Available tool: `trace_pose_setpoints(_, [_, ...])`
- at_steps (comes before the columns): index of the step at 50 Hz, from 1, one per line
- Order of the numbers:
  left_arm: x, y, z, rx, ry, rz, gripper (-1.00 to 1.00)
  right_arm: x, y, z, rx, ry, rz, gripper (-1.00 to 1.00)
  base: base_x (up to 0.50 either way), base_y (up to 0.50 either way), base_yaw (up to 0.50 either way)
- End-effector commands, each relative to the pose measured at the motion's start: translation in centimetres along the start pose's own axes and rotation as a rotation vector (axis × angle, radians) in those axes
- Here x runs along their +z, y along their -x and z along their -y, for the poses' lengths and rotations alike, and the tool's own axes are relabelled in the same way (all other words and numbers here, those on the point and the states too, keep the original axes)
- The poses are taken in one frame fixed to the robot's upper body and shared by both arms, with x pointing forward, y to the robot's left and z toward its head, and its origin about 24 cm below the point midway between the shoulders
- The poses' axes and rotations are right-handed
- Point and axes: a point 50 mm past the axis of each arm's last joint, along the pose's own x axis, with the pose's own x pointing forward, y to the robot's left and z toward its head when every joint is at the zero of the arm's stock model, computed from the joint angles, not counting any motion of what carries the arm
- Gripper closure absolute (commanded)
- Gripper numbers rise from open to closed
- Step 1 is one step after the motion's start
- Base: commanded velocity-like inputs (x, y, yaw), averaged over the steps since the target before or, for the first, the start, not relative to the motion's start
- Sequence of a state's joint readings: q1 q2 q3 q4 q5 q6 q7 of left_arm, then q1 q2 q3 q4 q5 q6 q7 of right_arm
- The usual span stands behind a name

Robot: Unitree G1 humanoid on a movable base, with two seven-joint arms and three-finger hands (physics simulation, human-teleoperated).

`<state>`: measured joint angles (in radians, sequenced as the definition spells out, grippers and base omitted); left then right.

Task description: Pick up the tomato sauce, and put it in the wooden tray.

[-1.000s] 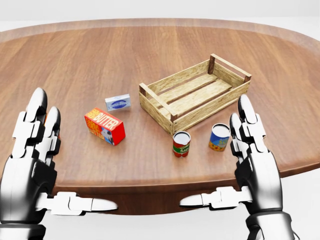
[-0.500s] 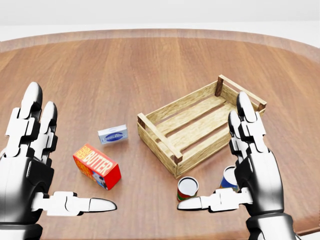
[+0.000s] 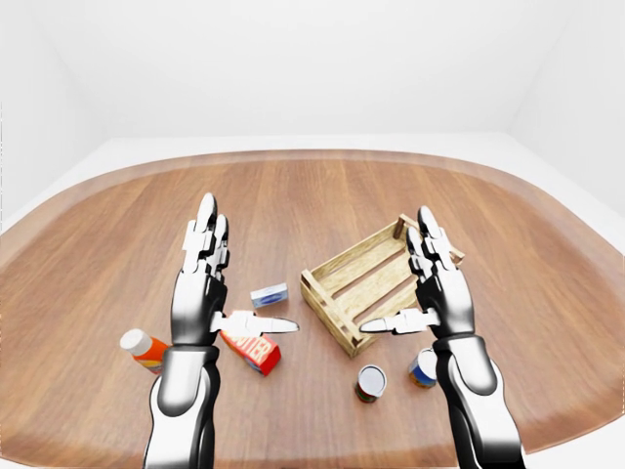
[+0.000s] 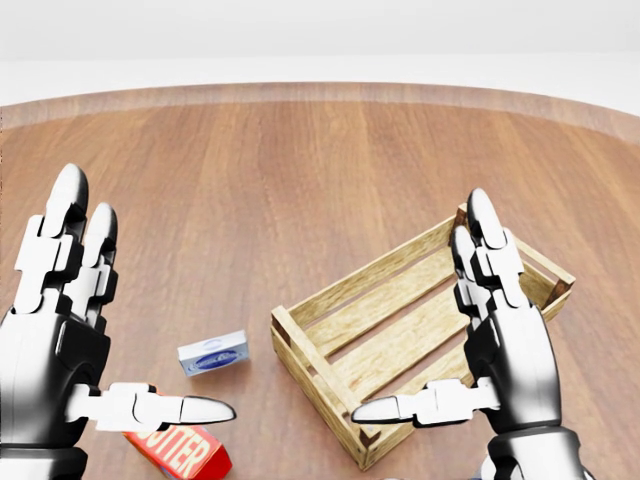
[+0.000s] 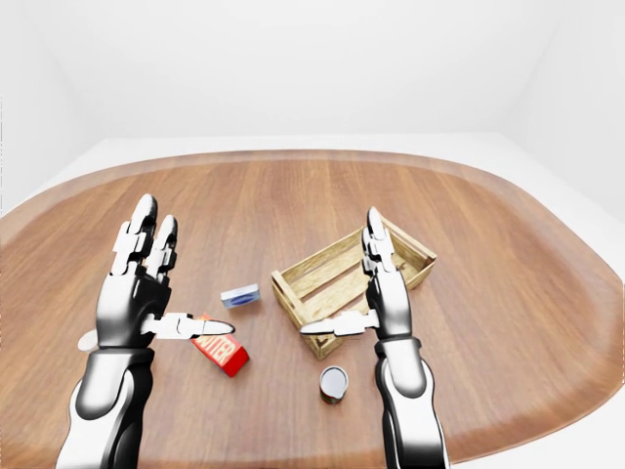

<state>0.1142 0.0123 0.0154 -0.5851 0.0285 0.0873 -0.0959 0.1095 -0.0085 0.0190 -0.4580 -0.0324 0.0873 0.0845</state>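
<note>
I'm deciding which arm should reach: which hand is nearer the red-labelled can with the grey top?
Right. The right hand hangs just above and right of the can in the left-eye view; the left hand is far off to its left, past the butter box.

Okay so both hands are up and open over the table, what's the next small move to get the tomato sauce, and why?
Probably lower the right hand toward the red and green can, likely the tomato sauce. Both hands are open and empty, and that can stands on the table just below the wooden tray, nearer the right hand than the left hand. The blue can beside it is partly hidden by the right arm.
</note>
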Motion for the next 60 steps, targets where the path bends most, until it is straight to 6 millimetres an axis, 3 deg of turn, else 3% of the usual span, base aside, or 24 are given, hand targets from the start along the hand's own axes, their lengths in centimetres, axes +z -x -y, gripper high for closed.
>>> trace_pose_setpoints(1, [0.0,0.1,0.0,-0.003,0.001,0.000,-1.00,-0.3,0.0,-0.1,-0.001,-0.001,-0.015,-1.00,0.40,0.00,0.00])
trace_pose_setpoints(32, [0.0,0.0,0.0,-0.004,-0.004,-0.003,-1.00,-0.5,0.2,-0.5,0.008,-0.011,-0.022,-1.00,0.01,0.00,0.00])
trace_pose_setpoints(51, [0.0,0.1,0.2,-0.009,-0.002,-0.004,-1.00,1.5,1.5,-3.1,0.040,0.008,0.043,-1.00,0.00,0.00,0.00])
trace_pose_setpoints(60, [-0.3,0.2,0.4,-0.013,-0.004,-0.018,-1.00,1.9,2.2,-3.1,0.033,0.018,0.048,-1.00,0.00,0.00,0.00])
